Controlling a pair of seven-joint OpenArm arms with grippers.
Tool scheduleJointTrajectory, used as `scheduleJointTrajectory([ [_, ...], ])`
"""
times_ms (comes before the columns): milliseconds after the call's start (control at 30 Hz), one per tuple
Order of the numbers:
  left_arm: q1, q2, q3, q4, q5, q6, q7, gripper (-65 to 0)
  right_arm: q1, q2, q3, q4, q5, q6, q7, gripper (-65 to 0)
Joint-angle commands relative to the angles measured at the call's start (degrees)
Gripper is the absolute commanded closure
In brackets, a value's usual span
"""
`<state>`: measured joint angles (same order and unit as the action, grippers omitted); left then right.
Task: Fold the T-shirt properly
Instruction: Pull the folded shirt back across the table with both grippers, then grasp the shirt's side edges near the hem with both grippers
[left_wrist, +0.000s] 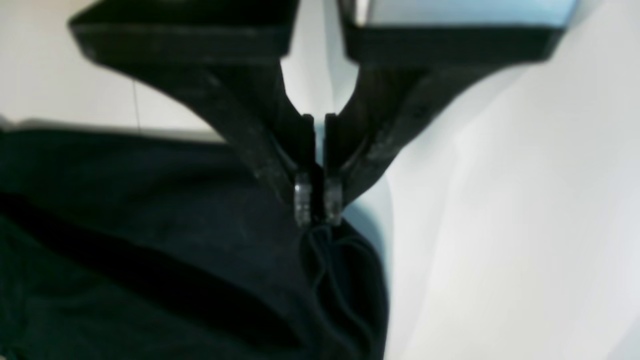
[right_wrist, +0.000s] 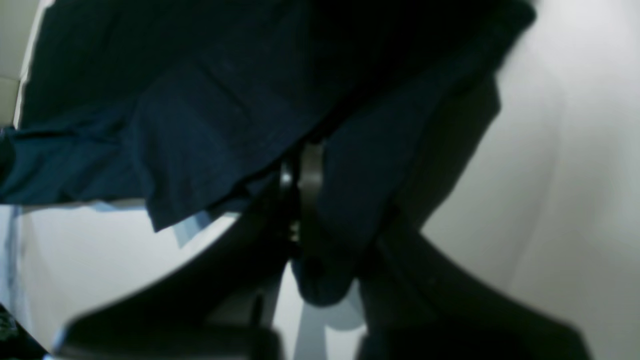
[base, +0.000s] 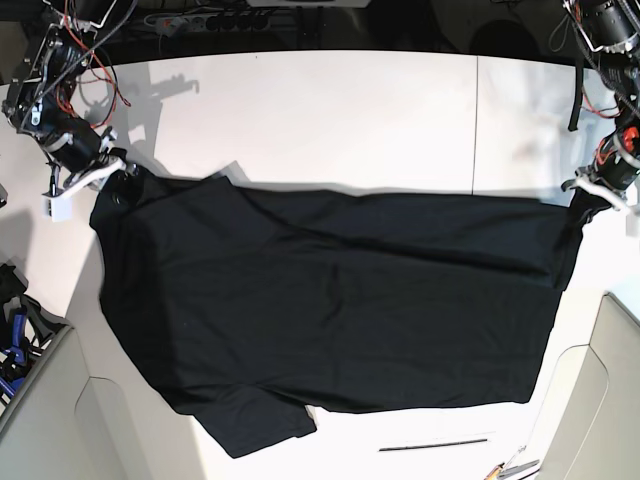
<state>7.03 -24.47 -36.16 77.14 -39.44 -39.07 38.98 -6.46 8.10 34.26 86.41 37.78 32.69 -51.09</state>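
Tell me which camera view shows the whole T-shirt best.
The base view: the T-shirt lies spread across the white table, every edge visible. The left wrist view shows only a corner pinched in the left gripper; the right wrist view shows dark folds draped around the right gripper.

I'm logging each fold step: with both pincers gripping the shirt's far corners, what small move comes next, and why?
Probably shift both corners slightly to smooth the shirt, then let go. The left pincer and right pincer each pinch a far corner of the T-shirt, which lies spread flat.
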Motion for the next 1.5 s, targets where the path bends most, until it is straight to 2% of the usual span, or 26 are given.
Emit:
scheduleJointTrajectory([
  [0, 0.7, -1.2, -1.4, 1.3, -1.7, -0.5, 0.4, 0.0, -1.1, 0.8, 0.3, 2.4, 1.3, 0.5, 0.9, 0.0],
  [233, 9.3, -1.2, -7.2, 1.8, -13.4, -0.9, 5.9, 0.0, -10.0, 1.4, 0.3, 10.2, 4.4, 0.5, -1.1, 0.0],
  [533, 18.8, -0.7, -12.9, 1.9, -27.4, -0.9, 12.6, 0.0, -17.2, 4.6, 2.4, 11.2, 5.0, 0.6, -1.9, 0.0],
  [733, 21.0, -0.3, -13.0, 1.9, -29.4, -0.9, 13.8, 0.0, -19.4, 6.4, 6.4, 11.2, 8.5, 0.6, -2.6, 0.0],
  [933, 20.9, -0.1, -13.0, 1.9, -30.7, -0.9, 14.1, 0.0, -19.3, 6.1, 7.5, 11.2, 8.7, 0.5, -3.7, 0.0],
  [1000, 20.9, -0.1, -13.0, 1.9, -30.7, -0.9, 15.0, -9.7, -19.3, 6.0, 7.5, 11.2, 8.7, 0.2, -4.1, 0.0],
  [1033, 20.9, -0.1, -13.0, 1.9, -30.7, -0.9, 15.3, -15.0, -19.3, 6.0, 7.5, 11.2, 8.7, 0.1, -4.0, -4.5],
  [1067, 21.0, -0.1, -13.0, 1.9, -30.7, -0.9, 15.5, -19.2, -19.3, 6.1, 7.5, 11.2, 8.7, 0.1, -4.0, -12.2],
  [1133, 21.0, -0.2, -13.1, 1.9, -31.1, -0.9, 15.7, -22.6, -19.2, 6.1, 7.7, 11.2, 8.7, 0.1, -4.0, -25.3],
  [1167, 21.0, -0.1, -13.4, 1.9, -31.7, -0.9, 15.8, -22.6, -19.2, 6.1, 7.9, 11.2, 8.7, 0.1, -4.0, -29.0],
  [1467, 20.7, -0.9, -25.1, 1.9, -35.2, -0.9, 15.7, -22.6, -15.5, 7.0, 19.2, 11.2, 10.2, 0.1, -2.6, -30.2],
])
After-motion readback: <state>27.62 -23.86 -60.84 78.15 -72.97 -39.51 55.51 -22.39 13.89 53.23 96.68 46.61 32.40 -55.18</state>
